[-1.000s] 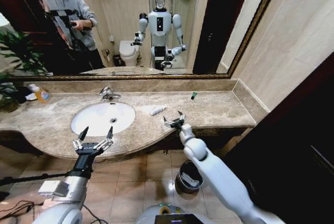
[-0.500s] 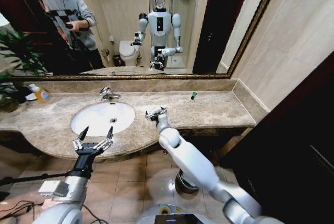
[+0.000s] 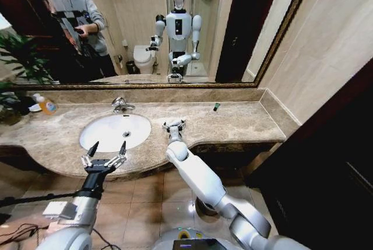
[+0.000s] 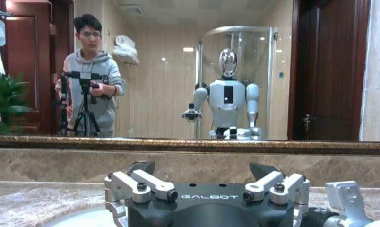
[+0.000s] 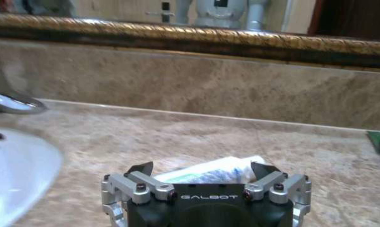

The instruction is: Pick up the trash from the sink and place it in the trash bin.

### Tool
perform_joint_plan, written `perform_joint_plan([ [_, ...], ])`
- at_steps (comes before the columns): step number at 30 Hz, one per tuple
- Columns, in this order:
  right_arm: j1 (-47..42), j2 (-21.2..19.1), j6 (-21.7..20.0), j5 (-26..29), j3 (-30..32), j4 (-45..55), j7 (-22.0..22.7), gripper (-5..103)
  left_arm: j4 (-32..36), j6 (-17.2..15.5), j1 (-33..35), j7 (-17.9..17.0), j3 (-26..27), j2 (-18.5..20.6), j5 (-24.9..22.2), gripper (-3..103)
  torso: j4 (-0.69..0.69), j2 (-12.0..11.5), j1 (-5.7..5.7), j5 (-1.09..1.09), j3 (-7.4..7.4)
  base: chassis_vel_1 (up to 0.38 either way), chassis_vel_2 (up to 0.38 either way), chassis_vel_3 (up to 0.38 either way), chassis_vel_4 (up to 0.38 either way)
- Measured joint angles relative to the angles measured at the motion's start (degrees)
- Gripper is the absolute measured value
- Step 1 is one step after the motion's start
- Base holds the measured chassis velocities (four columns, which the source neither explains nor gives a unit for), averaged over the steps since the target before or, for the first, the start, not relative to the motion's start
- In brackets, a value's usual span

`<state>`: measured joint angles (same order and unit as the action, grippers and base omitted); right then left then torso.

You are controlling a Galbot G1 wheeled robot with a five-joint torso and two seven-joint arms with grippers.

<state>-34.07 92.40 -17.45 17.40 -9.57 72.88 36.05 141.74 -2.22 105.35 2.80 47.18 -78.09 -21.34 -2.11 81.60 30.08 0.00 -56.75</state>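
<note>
1. While your right gripper (image 3: 174,124) is hanging over the marble counter (image 3: 245,123) just beside the sink (image 3: 115,131), its fingers are spread wide and gripping nothing, and the white tube (image 5: 210,170) is lying flat right between them, on the marble near the basin's rim and not in the bowl.
2. If you are closing now, you are risking a pinch on one end only; the tube looks light and round, so it could be squirting out sideways or rolling toward the basin.
3. Coming down too low is the other worry: the fingertips could be scraping the marble and nudging the tube away before they close.
4. You are also leaving a small dark-green-capped piece (image 3: 216,106) near the counter's back edge by the mirror, so the job looks far from finished.
5. Your left gripper (image 3: 104,160) is waiting at the counter's front edge below the sink, fingers splayed and empty; the trash bin (image 3: 205,206) is sitting on the floor under the right arm, partly hidden by it.
</note>
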Motion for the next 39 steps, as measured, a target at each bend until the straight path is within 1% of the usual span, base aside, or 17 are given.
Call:
perform_joint_plan([
  [1,0.0,0.0,0.0,0.0,0.0,0.0,0.0,100,0.0,0.0,0.0,0.0,0.0,0.0,0.0,100,0.0,0.0,0.0,0.0,0.0,0.0,0.0,0.0,0.0],
  [3,0.6,0.0,1.6,-1.5,1.1,-3.1,0.2,100,0.0,0.0,0.0,0.0,0.0,0.0,0.0,100,0.0,0.0,0.0,0.0,0.0,0.0,0.0,0.0,0.0],
  [7,0.6,-0.1,2.8,-2.5,2.0,-4.4,0.2,100,0.0,0.0,0.0,0.0,0.0,0.0,0.0,100,0.01,0.0,0.0,0.0,0.0,0.0,0.0,0.0,0.0],
  [13,-0.1,-0.2,2.8,-2.0,2.2,-2.6,-0.2,100,0.0,0.0,0.0,0.0,0.0,0.0,0.0,100,0.0,0.0,0.0,0.0,0.0,0.0,0.0,0.0,0.0],
  [14,-0.1,-0.2,2.7,-1.8,2.3,-2.3,-0.2,103,0.0,0.0,0.0,0.0,0.0,0.0,0.0,100,0.0,0.0,0.0,0.0,0.0,0.0,0.0,0.0,0.0],
  [15,-0.1,-0.2,2.7,-1.8,2.3,-2.3,-0.2,103,0.0,0.0,0.0,0.0,0.0,0.0,0.0,100,0.0,0.0,0.0,0.0,0.0,0.0,0.0,0.0,0.0],
  [20,-0.3,-0.2,2.6,-0.9,2.7,-1.9,-0.5,99,0.0,0.0,0.0,0.0,0.0,0.0,0.0,100,0.0,0.0,0.0,0.0,0.0,0.0,0.0,0.0,0.0],
  [23,-0.8,-0.2,2.6,-0.7,3.0,-1.9,-1.1,87,0.0,0.0,0.0,0.0,0.0,0.0,0.0,100,0.0,0.0,0.0,0.0,0.0,0.0,0.0,0.0,0.0],
  [24,-0.8,-0.2,2.6,-0.7,3.0,-1.9,-1.1,87,0.0,0.0,0.0,0.0,0.0,0.0,0.0,100,0.0,0.0,0.0,0.0,0.0,0.0,0.0,0.0,0.0],
  [26,-0.9,-0.2,2.6,-0.6,3.2,-1.9,-1.3,76,0.0,0.0,0.0,0.0,0.0,0.0,0.0,100,0.0,0.0,0.0,0.0,0.0,0.0,0.0,0.0,0.0],
  [27,-0.9,-0.2,2.6,-0.6,3.2,-1.9,-1.3,76,0.0,0.0,0.0,0.0,0.0,0.0,0.0,100,0.0,0.0,0.0,0.0,0.0,0.0,0.0,0.0,0.0],
  [29,-1.0,-0.2,2.6,-0.6,3.2,-1.9,-1.4,65,0.0,0.0,0.0,0.0,0.0,0.0,0.0,100,0.0,0.0,0.0,0.0,0.0,0.0,0.0,0.0,0.0],
  [31,-1.0,-0.2,2.6,-0.6,3.2,-1.9,-1.5,65,0.0,0.0,0.0,0.0,0.0,0.0,0.0,100,0.0,0.0,0.0,0.0,0.0,0.0,0.0,0.0,0.0],
  [35,-1.2,-0.3,2.5,-0.2,3.5,-1.8,-2.2,43,0.0,0.0,0.0,0.0,0.0,0.0,0.0,100,0.0,0.0,0.0,0.0,0.0,0.0,0.0,0.0,0.0],
  [36,-1.2,-0.3,2.5,-0.2,3.5,-1.8,-2.2,43,0.0,0.0,0.0,0.0,0.0,0.0,0.0,100,0.0,0.0,0.0,0.0,0.0,0.0,0.0,0.0,0.0],
  [37,-1.2,-0.4,2.4,0.2,3.5,-1.6,-2.4,37,0.0,0.0,0.0,0.0,0.0,0.0,0.0,100,0.0,0.0,0.0,0.01,0.0,0.0,0.0,0.0,0.0],
  [39,-1.3,-1.0,2.2,0.7,3.5,-1.0,-2.6,31,0.0,0.0,0.0,0.0,0.0,0.0,0.0,100,0.0,0.0,0.0,0.0,0.0,0.0,0.0,0.0,0.0],
])
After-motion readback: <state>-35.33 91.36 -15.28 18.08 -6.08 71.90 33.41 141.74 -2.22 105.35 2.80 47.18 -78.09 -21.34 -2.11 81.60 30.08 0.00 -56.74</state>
